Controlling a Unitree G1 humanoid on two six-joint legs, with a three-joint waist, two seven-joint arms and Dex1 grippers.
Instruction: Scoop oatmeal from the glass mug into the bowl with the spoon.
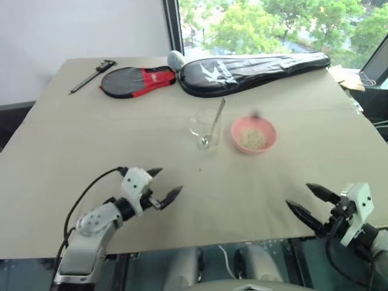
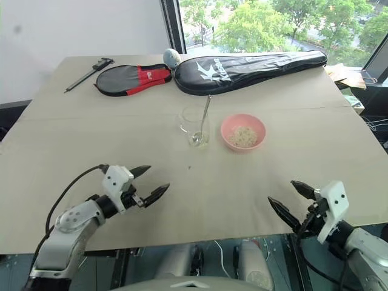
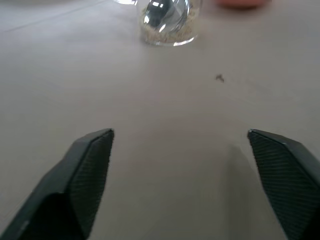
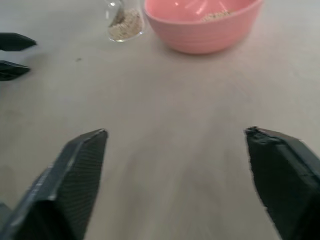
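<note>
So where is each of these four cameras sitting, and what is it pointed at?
Left eye view: on the head, looking forward and down over the table; both arms show, left gripper and right gripper open.
Right eye view: beside it on the head, same scene: glass mug, spoon, bowl.
Left wrist view: on the left wrist, along its two fingers, towards the mug.
Right wrist view: on the right wrist, along its own fingers, towards the bowl and mug.
Shared: both wrist views show the mug's oatmeal.

The tan table [image 2: 91,176] bears glass mug [image 2: 194,128], bowl [image 2: 243,132], caliper [image 2: 88,74] (far corner), two racket covers [image 2: 245,66].
</note>
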